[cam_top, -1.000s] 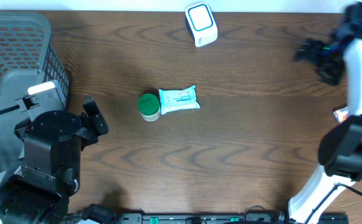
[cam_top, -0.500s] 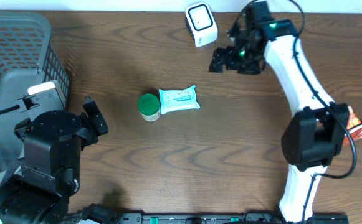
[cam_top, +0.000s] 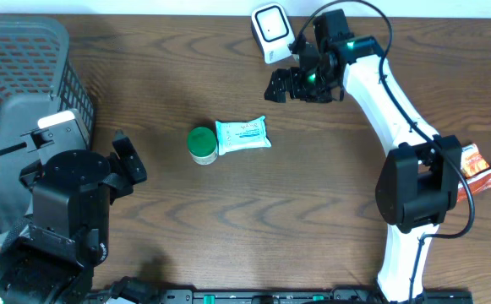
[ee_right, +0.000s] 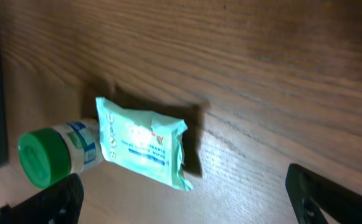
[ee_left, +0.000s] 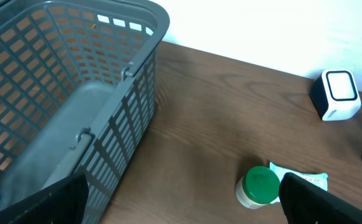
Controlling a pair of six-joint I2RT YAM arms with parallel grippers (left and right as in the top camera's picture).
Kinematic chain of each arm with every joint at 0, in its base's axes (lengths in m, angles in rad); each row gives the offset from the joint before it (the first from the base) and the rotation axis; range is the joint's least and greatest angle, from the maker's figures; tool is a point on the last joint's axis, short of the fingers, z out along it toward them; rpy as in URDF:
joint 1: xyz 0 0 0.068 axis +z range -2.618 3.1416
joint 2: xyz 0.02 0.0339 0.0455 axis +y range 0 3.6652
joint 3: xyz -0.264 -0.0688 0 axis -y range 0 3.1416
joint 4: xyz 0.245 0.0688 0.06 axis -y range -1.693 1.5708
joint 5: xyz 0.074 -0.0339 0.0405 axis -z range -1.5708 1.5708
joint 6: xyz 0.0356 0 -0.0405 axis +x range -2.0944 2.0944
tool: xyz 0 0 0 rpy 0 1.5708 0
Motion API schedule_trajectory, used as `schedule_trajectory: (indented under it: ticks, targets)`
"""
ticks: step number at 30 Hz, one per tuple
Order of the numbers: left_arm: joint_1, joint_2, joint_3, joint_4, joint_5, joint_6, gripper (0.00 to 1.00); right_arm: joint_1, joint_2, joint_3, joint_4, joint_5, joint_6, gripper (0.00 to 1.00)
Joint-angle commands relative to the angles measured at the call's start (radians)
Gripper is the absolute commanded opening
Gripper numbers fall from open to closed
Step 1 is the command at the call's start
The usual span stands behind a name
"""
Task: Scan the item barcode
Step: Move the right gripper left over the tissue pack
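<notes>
Wooden table [cam_top: 228, 228] bears basket [cam_top: 76, 84], bottle [cam_top: 202, 144], wipes pack [cam_top: 242, 135], scanner [cam_top: 273, 32].

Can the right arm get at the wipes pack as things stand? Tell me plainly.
Probably yes. The right end effector hangs open near the wipes pack, with only bare table between them; the green-capped bottle lies at its far end.

- Two grippers: the left gripper [cam_top: 129, 160] and the right gripper [cam_top: 280, 84].
- One bottle [cam_top: 202, 144], green-capped, lying between the two sets of jaws, ahead of the left ones.
- One pack [cam_top: 243, 135] of wipes, ahead of the right jaws and touching the bottle.
- One scanner [cam_top: 273, 32], white, just beside the right jaws.
- One basket [cam_top: 72, 84], grey, ahead and to the left of the left jaws.
- One packet [cam_top: 482, 167], orange, well apart from both sets of jaws.
- One table [cam_top: 228, 236], under both.
</notes>
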Motion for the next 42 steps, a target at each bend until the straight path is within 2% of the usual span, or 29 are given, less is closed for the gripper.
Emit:
schedule_trajectory:
  ticks: [1,6,14,26,39,42]
  targets:
    - [0.004,-0.001,-0.001,0.000,-0.012,-0.002,0.98,-0.026,-0.002,-0.091,0.059,-0.112,-0.011,0.99]
    - [0.004,-0.001,-0.001,0.000,-0.012,-0.002,0.98,-0.045,-0.002,-0.154,0.137,-0.176,-0.050,0.99]
    - [0.004,-0.001,-0.001,0.000,-0.012,-0.002,0.98,-0.050,-0.001,-0.158,0.137,-0.195,-0.084,0.99]
    - [0.004,-0.001,-0.001,0.000,-0.012,-0.002,0.98,-0.052,-0.001,-0.158,0.043,-0.201,-0.173,0.99]
    - [0.004,-0.001,-0.001,0.000,-0.012,-0.002,0.98,-0.073,0.090,-0.159,0.256,-0.218,-0.142,0.99]
    - [0.004,-0.001,-0.001,0.000,-0.012,-0.002,0.98,-0.073,0.136,-0.159,0.297,-0.274,-0.114,0.99]
